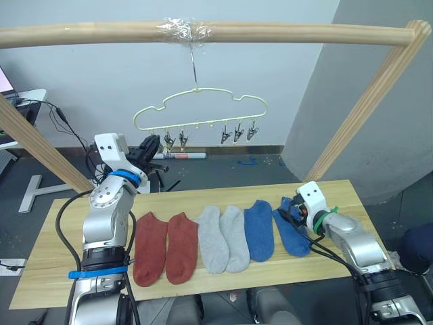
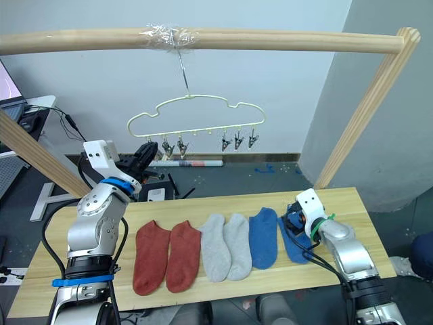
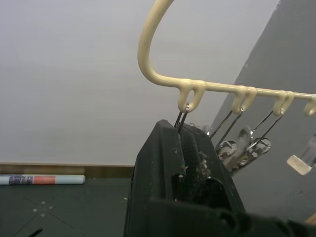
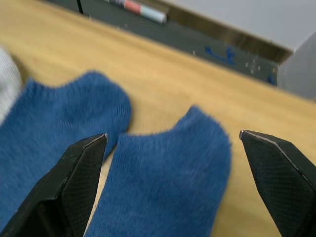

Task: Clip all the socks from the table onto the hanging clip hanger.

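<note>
Six socks lie in a row on the table (image 1: 61, 257): two rust-red (image 1: 150, 247) (image 1: 181, 245), two light grey (image 1: 211, 238) (image 1: 235, 237), two blue (image 1: 258, 229) (image 1: 292, 235). The pale yellow-green clip hanger (image 1: 199, 108) hangs by its hook from the pole, its metal clips (image 1: 238, 133) bare. My left gripper (image 1: 150, 145) is raised to the hanger's left end, shut on the leftmost clip (image 3: 182, 121). My right gripper (image 4: 171, 134) stands open low over the cuff end of the rightmost blue sock (image 4: 168, 177), one finger on each side of it.
A thick wooden pole (image 1: 284, 31) spans the top, with slanted wooden posts on the right (image 1: 369, 101) and left (image 1: 40, 149). A paper roll (image 1: 183, 156) lies on the dark floor behind the table. Bare tabletop lies left of the red socks.
</note>
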Robot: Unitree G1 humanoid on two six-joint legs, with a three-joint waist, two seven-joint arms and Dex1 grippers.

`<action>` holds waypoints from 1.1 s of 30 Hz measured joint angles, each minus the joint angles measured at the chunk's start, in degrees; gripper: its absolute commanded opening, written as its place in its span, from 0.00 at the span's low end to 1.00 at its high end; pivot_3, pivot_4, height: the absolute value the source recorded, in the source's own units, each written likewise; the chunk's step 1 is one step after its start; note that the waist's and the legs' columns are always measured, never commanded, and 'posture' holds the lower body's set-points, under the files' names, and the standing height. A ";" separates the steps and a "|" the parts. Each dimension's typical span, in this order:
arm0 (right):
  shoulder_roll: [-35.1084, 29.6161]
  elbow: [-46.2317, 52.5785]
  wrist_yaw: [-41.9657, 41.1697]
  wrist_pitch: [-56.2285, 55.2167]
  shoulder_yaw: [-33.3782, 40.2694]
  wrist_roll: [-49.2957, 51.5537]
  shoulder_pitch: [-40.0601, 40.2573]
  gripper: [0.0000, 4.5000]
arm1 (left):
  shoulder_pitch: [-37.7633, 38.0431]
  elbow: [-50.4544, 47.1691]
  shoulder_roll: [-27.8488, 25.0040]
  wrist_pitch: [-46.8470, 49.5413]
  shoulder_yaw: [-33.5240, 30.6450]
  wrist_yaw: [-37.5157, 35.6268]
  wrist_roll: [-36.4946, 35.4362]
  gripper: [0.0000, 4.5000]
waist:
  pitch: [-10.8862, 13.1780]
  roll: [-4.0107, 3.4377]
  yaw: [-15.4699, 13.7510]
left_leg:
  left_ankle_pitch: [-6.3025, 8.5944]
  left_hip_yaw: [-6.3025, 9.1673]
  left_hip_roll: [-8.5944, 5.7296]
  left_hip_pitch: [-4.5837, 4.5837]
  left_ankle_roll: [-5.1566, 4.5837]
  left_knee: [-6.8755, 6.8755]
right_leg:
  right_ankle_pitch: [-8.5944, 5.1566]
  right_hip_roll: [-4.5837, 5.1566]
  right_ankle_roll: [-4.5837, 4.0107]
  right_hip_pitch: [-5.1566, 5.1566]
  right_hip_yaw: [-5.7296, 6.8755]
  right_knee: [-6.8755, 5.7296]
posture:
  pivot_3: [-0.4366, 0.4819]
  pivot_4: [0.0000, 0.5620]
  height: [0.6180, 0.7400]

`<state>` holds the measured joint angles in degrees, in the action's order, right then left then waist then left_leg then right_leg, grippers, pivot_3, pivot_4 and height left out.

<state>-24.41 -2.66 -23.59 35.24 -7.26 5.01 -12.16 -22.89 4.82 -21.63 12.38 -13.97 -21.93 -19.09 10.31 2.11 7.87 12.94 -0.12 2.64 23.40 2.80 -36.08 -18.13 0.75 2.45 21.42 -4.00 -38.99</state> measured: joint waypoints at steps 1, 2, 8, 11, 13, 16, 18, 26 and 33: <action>0.11 -0.17 0.02 0.51 -0.27 -0.34 0.16 1.00 | 0.14 -0.15 0.00 0.04 -0.01 0.01 0.00 0.00 | 0.00 0.00 0.00 | 0.00 -0.01 0.00 0.00 0.00 0.00 | 0.00 0.01 0.00 0.00 -0.01 0.00 | 0.31 0.29 1.00; 0.37 -0.28 0.09 0.93 -0.67 -0.59 0.24 1.00 | 0.32 -0.28 0.00 0.12 -0.01 0.03 0.00 0.00 | 0.00 0.00 -0.04 | 0.00 0.00 -0.01 0.00 0.00 -0.01 | 0.00 0.01 0.00 0.00 0.00 0.00 | 0.31 0.29 1.00; 2.04 -3.60 1.28 0.90 -1.84 -2.22 0.96 1.00 | 0.86 -1.37 0.00 0.94 -0.01 0.08 -0.01 0.00 | 0.00 0.00 -0.08 | 0.00 0.02 -0.01 0.00 0.00 -0.01 | 0.00 0.01 0.00 -0.01 0.03 -0.04 | 0.31 0.29 1.00; 2.05 -6.50 1.15 -1.36 -1.79 -2.51 0.66 0.87 | 0.91 -1.57 -0.02 1.10 -0.04 0.06 -0.01 0.00 | -0.01 0.01 -0.06 | 0.00 0.01 -0.03 -0.01 0.00 -0.02 | 0.01 0.02 0.02 -0.02 0.02 -0.02 | 0.31 0.29 1.00; 2.12 -8.79 1.19 -3.14 -1.34 -2.52 -0.18 0.71 | 0.91 -1.58 -0.02 1.26 -0.02 0.04 -0.01 0.00 | -0.01 0.01 -0.05 | 0.00 0.01 -0.03 -0.01 0.00 -0.03 | 0.03 0.01 0.03 -0.03 0.03 -0.03 | 0.31 0.29 1.00; 2.04 -11.15 1.21 -5.18 -0.70 -2.71 -0.82 0.48 | 0.91 -1.64 -0.06 1.32 -0.03 0.03 -0.01 0.00 | -0.04 0.05 -0.04 | 0.00 0.00 -0.02 -0.03 0.00 -0.04 | 0.03 0.01 0.04 -0.06 0.06 -0.03 | 0.31 0.29 1.00; 2.01 -11.81 1.08 -6.22 -0.72 -2.95 -0.89 0.32 | 0.91 -1.65 -0.06 1.37 -0.03 0.04 -0.01 0.00 | -0.04 0.05 -0.05 | 0.00 0.00 -0.02 -0.03 0.00 -0.05 | 0.04 0.01 0.05 -0.07 0.05 -0.03 | 0.31 0.29 1.00; -4.98 -10.96 -4.14 -14.73 -3.39 -6.80 2.77 0.01 | 0.83 -2.30 -0.12 3.31 -0.57 -0.05 -1.33 0.00 | -0.03 0.03 -0.37 | 0.00 0.00 -0.03 -0.03 -0.01 -0.05 | 0.04 0.03 0.07 -0.06 0.03 0.00 | 0.33 0.33 1.00; -15.31 0.23 -17.15 -31.92 -7.44 -10.35 3.47 0.01 | -1.42 -3.26 -0.22 21.45 -8.83 0.34 -19.16 0.00 | 0.09 -0.13 0.31 | 0.00 0.03 0.12 -0.21 -0.01 -0.03 | -0.03 -0.27 0.19 -0.08 -0.05 -0.10 | 0.33 0.33 1.00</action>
<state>-39.72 -2.43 -40.74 3.31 -14.71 -5.34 -8.69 -24.31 1.56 -21.85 33.83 -22.79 -21.60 -38.25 10.40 1.98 8.19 12.94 -0.09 2.76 23.19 2.79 -36.12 -18.16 0.48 2.64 21.34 -4.06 -39.09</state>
